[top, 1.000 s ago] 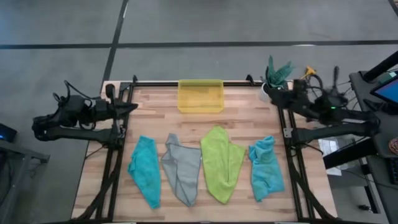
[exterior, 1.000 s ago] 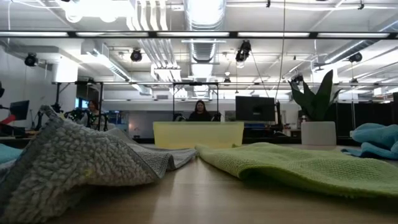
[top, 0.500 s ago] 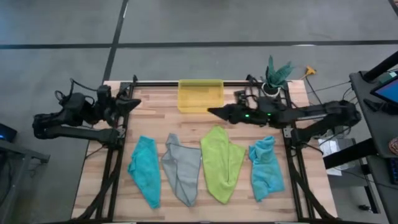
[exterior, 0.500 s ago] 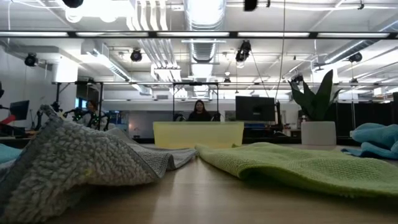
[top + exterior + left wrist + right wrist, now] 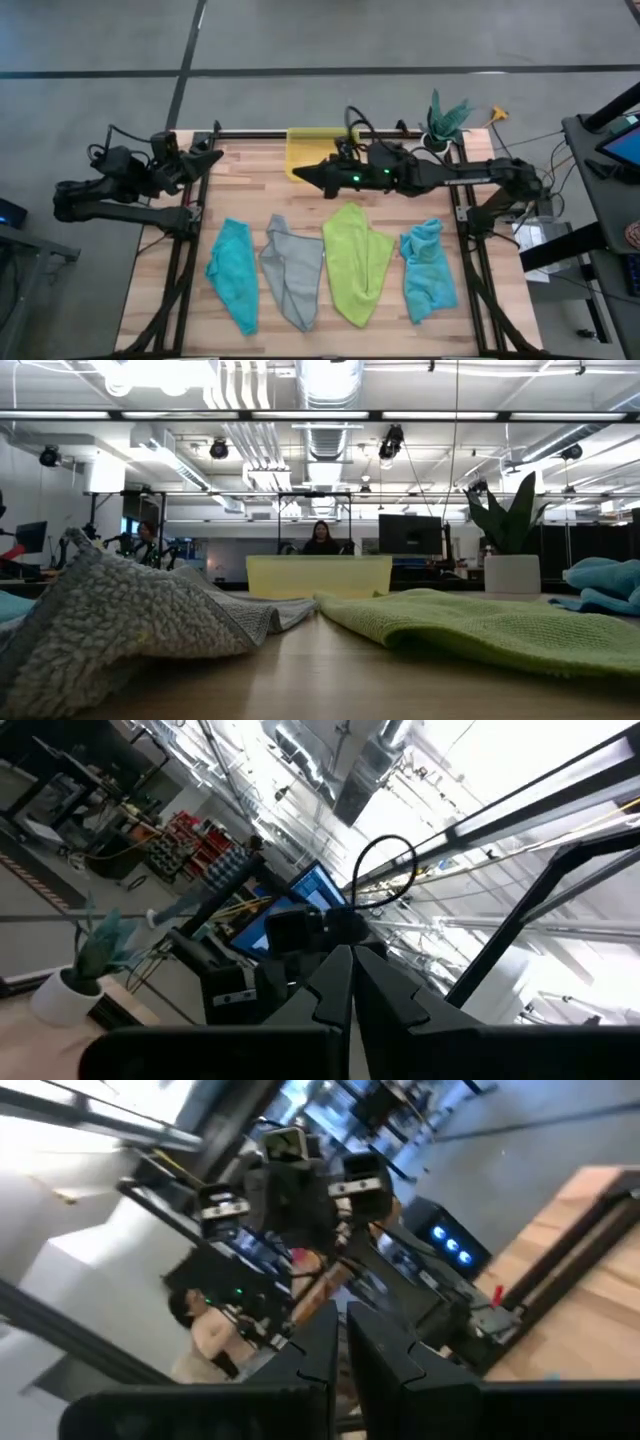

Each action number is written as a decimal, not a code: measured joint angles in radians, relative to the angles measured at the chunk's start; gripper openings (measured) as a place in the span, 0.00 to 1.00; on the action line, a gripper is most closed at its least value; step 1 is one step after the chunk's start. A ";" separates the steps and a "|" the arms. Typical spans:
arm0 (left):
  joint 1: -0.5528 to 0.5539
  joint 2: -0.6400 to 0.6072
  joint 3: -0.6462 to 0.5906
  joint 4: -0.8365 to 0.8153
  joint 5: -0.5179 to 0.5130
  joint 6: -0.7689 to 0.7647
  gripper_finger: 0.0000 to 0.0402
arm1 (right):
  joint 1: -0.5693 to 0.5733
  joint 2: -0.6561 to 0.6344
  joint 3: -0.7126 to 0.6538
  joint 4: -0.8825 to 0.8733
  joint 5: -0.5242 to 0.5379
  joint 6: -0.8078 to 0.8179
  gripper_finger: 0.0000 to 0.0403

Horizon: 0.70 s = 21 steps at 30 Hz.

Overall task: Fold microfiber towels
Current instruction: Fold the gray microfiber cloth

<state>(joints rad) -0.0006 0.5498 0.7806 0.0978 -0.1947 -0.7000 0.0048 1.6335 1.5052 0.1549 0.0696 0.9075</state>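
Note:
Four microfiber towels lie crumpled in a row on the near half of the wooden table, each resting flat: a teal one (image 5: 232, 272), a grey one (image 5: 292, 270), a larger lime green one (image 5: 358, 262) and a second teal one (image 5: 428, 268). The low view shows the grey towel (image 5: 120, 615), the green towel (image 5: 480, 625) and the right teal towel (image 5: 605, 585). My left gripper (image 5: 215, 160) is shut and stays in the air at the table's far left corner. My right gripper (image 5: 295, 173) is shut, held level in the air over the near left corner of the yellow bin (image 5: 322, 150), far above the towels.
The yellow translucent bin (image 5: 318, 575) stands at the middle of the table's far edge. A potted plant (image 5: 445, 120) stands at the far right corner. Black frame rails run along the left and right edges. A person sits beyond the table (image 5: 322, 538).
My right arm has stretched out from the table's right edge toward the left, staying high, and its gripper now hangs over the bin. My left gripper has rolled about its own line and tipped up a little at the far left corner. The towels have not moved.

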 joint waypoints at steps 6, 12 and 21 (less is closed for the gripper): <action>0.001 0.058 0.027 0.005 0.005 0.059 0.00 | -0.013 0.054 0.200 -0.082 -0.044 -0.208 0.06; -0.001 0.189 0.171 -0.402 0.100 0.094 0.00 | -0.025 0.086 0.467 -0.780 -0.060 -0.449 0.06; 0.000 0.396 0.358 -0.918 0.156 0.190 0.08 | -0.025 0.095 0.642 -1.349 -0.035 -0.663 0.18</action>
<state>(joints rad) -0.0002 0.9456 1.1387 -0.8207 -0.0392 -0.5101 -0.0199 1.7287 2.1467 -1.1938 0.0342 0.2447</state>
